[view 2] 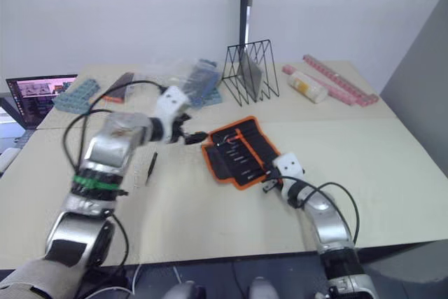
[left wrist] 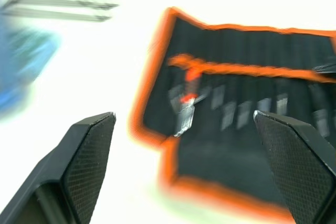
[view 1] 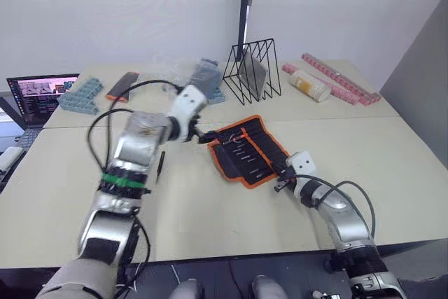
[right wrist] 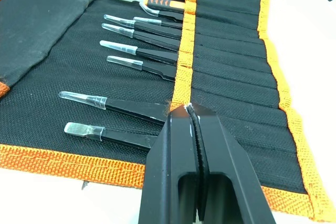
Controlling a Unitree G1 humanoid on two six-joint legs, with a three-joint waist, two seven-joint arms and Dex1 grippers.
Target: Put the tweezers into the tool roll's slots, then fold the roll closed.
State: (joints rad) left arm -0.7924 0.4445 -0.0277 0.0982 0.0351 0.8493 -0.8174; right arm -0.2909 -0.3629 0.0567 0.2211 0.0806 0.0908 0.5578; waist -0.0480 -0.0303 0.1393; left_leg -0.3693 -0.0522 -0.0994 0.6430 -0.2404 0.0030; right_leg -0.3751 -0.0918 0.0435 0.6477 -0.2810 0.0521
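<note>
Ten tweezers (right wrist: 139,53) sit in the slots (right wrist: 226,72) of the tool roll (right wrist: 231,98) in the right wrist view, their clear-capped tips pointing away from the orange middle stripe (right wrist: 185,51) — one of them, nearest the far edge, has an orange-and-black handle. One more slim black tweezer (view 1: 160,165) lies alone on the desk (view 1: 210,208), off the roll's left side, near the left arm.

The roll lies open and flat near the middle of the desk, turned at an angle to the desk's edges, its orange edging showing all round.

The left gripper (view 1: 207,135) hovers at the roll's left corner; in its wrist view the two black fingers (left wrist: 86,156) stand wide apart with nothing between them. The right gripper (right wrist: 190,109) rests at the roll's near right edge, its fingers pressed together — the tip lies on the orange stripe and grips nothing that can be made out.

Along the desk's far edge stand one black wire rack (view 1: 252,69), one clear bottle on its side (view 1: 309,84), two pink strips (view 1: 343,78), one blue-grey block tray (view 1: 80,96) and one dark pouch with an orange end (view 1: 122,86). One laptop (view 1: 38,96) sits off the far left corner.
</note>
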